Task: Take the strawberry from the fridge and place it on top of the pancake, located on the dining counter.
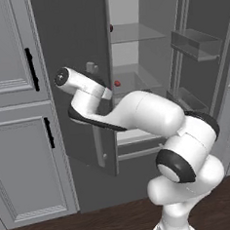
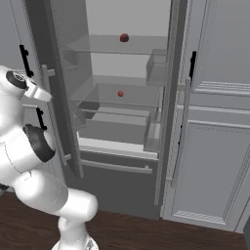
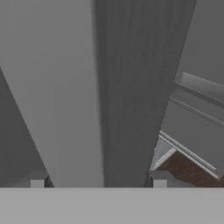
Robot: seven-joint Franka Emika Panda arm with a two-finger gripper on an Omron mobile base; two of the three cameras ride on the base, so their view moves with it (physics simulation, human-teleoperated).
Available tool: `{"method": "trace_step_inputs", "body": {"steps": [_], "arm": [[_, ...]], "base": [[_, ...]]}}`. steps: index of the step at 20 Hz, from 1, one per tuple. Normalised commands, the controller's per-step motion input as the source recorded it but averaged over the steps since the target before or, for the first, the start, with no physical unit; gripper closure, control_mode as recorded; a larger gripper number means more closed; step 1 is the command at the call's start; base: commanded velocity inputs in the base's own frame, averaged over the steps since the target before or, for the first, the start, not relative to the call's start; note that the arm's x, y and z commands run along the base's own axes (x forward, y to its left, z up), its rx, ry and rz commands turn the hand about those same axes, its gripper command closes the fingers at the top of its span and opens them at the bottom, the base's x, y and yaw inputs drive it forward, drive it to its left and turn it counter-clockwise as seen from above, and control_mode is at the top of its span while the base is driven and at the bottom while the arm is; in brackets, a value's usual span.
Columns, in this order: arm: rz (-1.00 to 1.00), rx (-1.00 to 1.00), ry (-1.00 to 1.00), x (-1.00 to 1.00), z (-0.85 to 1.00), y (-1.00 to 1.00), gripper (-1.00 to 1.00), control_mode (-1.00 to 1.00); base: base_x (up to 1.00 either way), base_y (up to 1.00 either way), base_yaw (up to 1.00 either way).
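A: What does the figure show, and is any writing legible?

B: No brand, label or text can be read on any face. The fridge (image 2: 117,185) stands with both upper doors swung open: the left door (image 1: 74,66) and the right door (image 2: 168,97). Each door carries one long pale vertical handle, two in all; the left handle (image 3: 57,96) rises as a broad pale bar in the hand view.

A: How many red items lie inside?

B: Two small red round objects. One rests on the upper glass shelf (image 2: 124,37); the other sits on the middle glass shelf (image 2: 127,100), well apart from the first. Which of the two is truly the strawberry is too small to tell.

A: And the tool?

B: The tool (image 3: 98,181) is at the left handle. Its two fingertips (image 3: 37,180) stand apart, one on either side of the pale bar and the dark door edge, neither visibly pressing on it; the jaws are parted and nothing is gripped.

A: Surroundings?

B: Light grey panelled cabinets (image 1: 14,120) with black handles flank the fridge; four black handles can be counted across both base views. A dark wooden floor (image 2: 146,232) runs below.
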Motion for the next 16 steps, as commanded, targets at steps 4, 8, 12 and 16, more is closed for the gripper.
{"method": "trace_step_inputs", "body": {"steps": [4,8,12,16], "arm": [[0.0,-0.01,-0.06,0.01,0.05,0.04,-1.0,-1.0],[0.05,0.0,-0.06,-0.06,0.08,0.3,-1.0,-1.0],[0.03,0.0,0.0,-0.59,0.1,0.08,-1.0,-1.0],[0.16,0.25,-0.04,-1.0,0.13,-0.44,-1.0,-1.0]], "base": [[0.0,0.0,0.0],[0.0,0.0,0.0],[0.0,0.0,0.0],[0.0,0.0,0.0]]}}
